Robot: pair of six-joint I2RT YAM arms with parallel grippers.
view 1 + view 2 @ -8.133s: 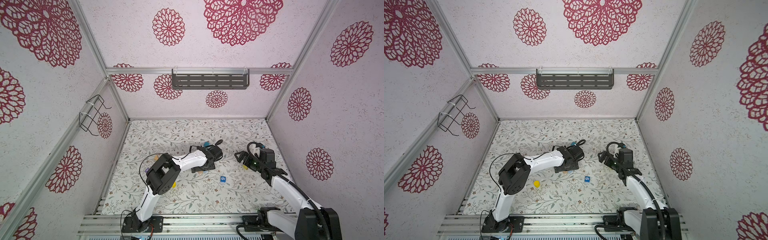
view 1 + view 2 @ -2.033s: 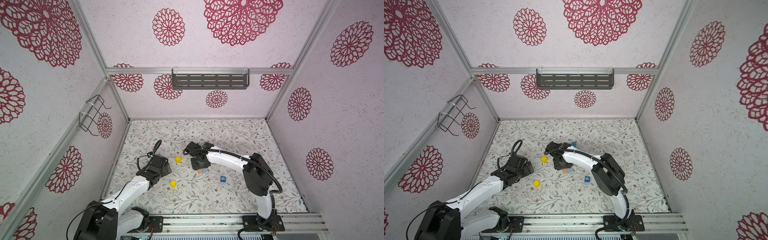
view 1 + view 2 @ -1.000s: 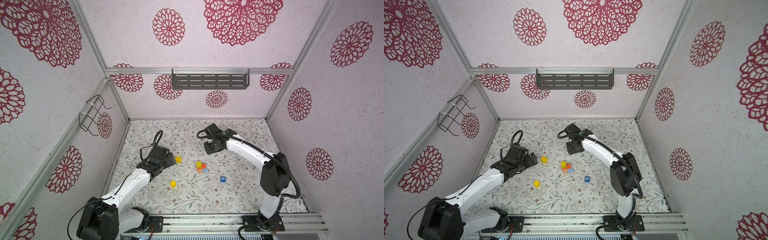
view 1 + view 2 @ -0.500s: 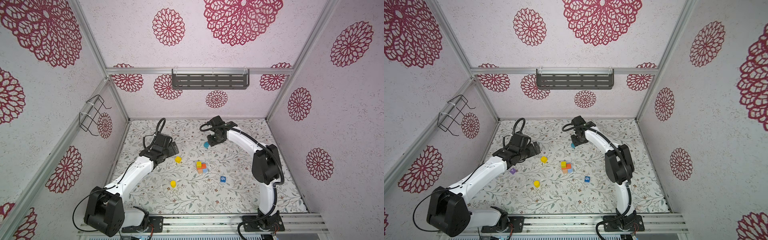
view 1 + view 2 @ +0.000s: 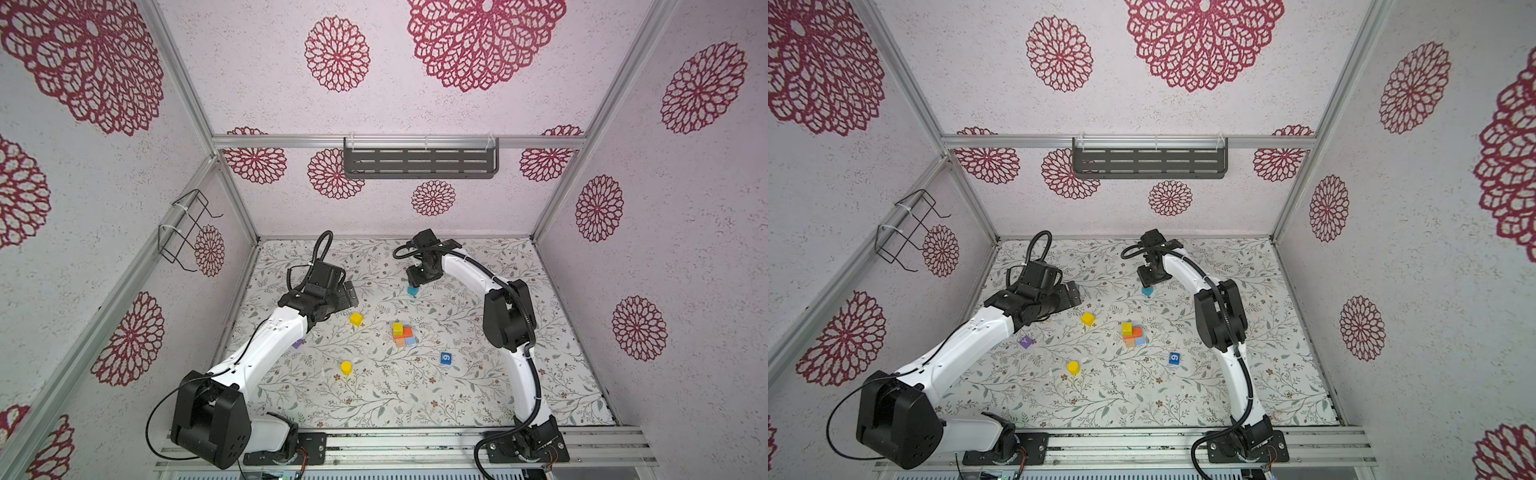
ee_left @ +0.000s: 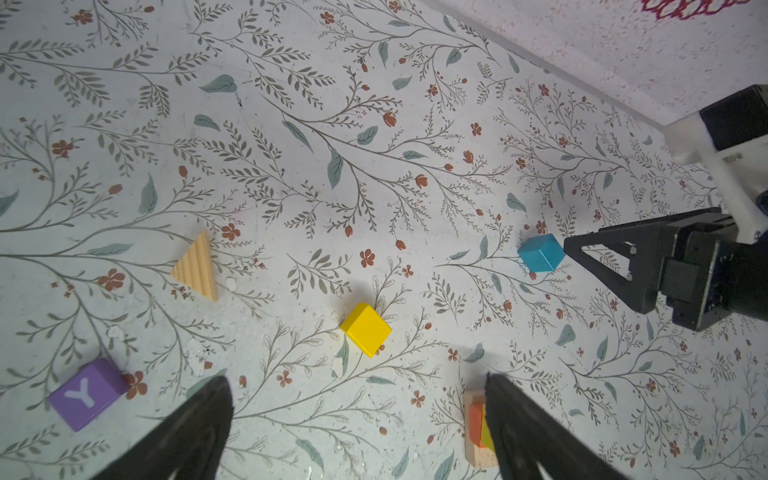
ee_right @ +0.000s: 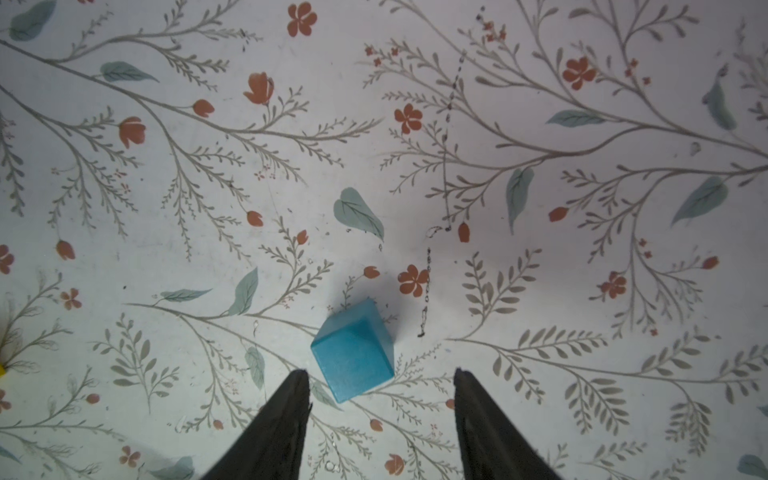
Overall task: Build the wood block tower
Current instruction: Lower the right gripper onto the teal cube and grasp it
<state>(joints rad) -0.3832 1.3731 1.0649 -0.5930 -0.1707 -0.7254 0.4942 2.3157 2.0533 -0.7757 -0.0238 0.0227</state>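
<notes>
Seen from above, a white-and-black left arm [image 5: 266, 345] and right arm [image 5: 469, 270] reach over a floral-patterned mat [image 5: 374, 399], inside pale walls printed with red flower medallions [image 5: 457, 104].

Near the middle of the mat stands the small wood block tower [image 5: 402, 335] [image 5: 1132, 335]. It is made of yellow, orange, tan and light blue blocks pressed together. How they are layered cannot be told from above.

The right gripper [image 5: 417, 281] [image 7: 381, 373] points down at the far part of the mat, its two black jaws apart. In the right wrist view a teal wooden cube [image 5: 412, 291] [image 7: 353, 351] rests on the mat with its near corner in the gap between the tips, touched by neither.

The left gripper [image 5: 348, 292] [image 6: 355, 378] hovers over the left side, jaws spread wide and holding nothing. In the left wrist view a yellow wooden cube [image 6: 365, 329] lies alone just beyond the jaws. A purple block with a white letter Y [image 6: 85, 392] and a tan ridged wooden triangle [image 6: 196, 268] lie well apart from it. One black finger hides part of the tower in this view.

Nearer the arms' bases lie a yellow wooden cylinder [image 5: 346, 367] and a blue cube printed with a white numeral [image 5: 445, 358], both apart from the tower.
</notes>
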